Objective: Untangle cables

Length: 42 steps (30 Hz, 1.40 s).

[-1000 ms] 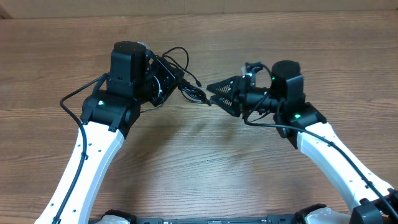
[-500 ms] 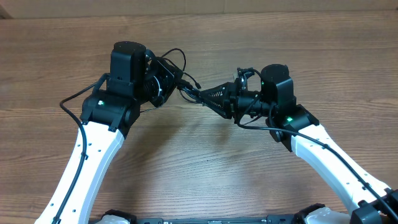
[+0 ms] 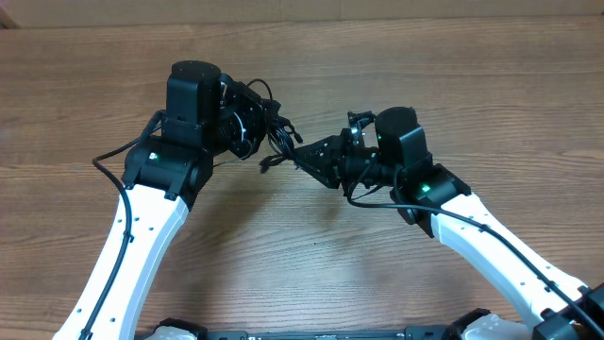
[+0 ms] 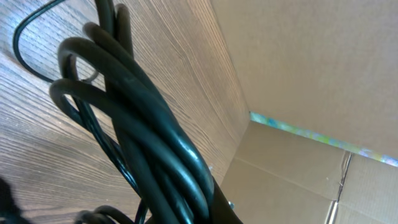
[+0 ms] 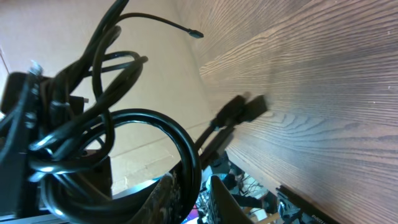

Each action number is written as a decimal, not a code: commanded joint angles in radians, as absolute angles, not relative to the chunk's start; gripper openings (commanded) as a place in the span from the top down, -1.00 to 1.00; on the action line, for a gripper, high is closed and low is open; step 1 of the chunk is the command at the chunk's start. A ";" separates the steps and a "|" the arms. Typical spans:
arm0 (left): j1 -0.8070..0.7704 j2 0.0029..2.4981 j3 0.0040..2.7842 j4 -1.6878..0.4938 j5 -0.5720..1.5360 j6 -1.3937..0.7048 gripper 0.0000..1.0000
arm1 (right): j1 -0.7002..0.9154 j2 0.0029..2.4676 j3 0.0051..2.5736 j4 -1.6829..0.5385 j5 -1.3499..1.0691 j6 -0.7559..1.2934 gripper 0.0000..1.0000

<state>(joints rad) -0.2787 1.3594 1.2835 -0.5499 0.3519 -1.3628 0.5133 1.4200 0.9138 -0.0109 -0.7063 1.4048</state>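
At upper centre of the overhead frame: cables (image 3: 276, 132), one tangled bundle, cord count unreadable, held above the table (image 3: 311, 264); left gripper (image 3: 253, 121), one, clamped on the bundle; right gripper (image 3: 302, 154), one, shifted leftward into the tangle over the last second, jaws narrowing, grip cannot be told; separation judged about to begin

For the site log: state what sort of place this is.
Probably a robot test bench in a lab or workshop: a wood-grain table backed by cardboard walls, two white robot arms at a cable tangle.
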 commanded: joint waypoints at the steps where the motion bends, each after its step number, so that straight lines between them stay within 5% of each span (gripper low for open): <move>1: -0.275 1.341 1.293 -0.515 0.370 -1.428 0.92 | 0.550 1.403 0.931 -0.017 -0.684 1.382 0.74; 16: -0.275 1.341 1.293 -0.448 0.356 -1.458 0.92 | 0.603 1.403 0.931 -0.059 -0.636 1.355 0.80; 26: -0.275 1.341 1.293 -0.514 0.303 -1.050 0.92 | 0.583 1.403 0.931 -0.022 -0.668 1.292 0.25; 31: -0.275 1.341 1.293 -0.524 0.304 -0.824 0.92 | 0.564 1.403 0.931 0.019 -0.704 1.397 -0.14; 42: -0.276 1.341 1.293 -0.516 0.316 -0.602 0.92 | 0.530 1.403 0.931 0.058 -0.773 1.883 0.01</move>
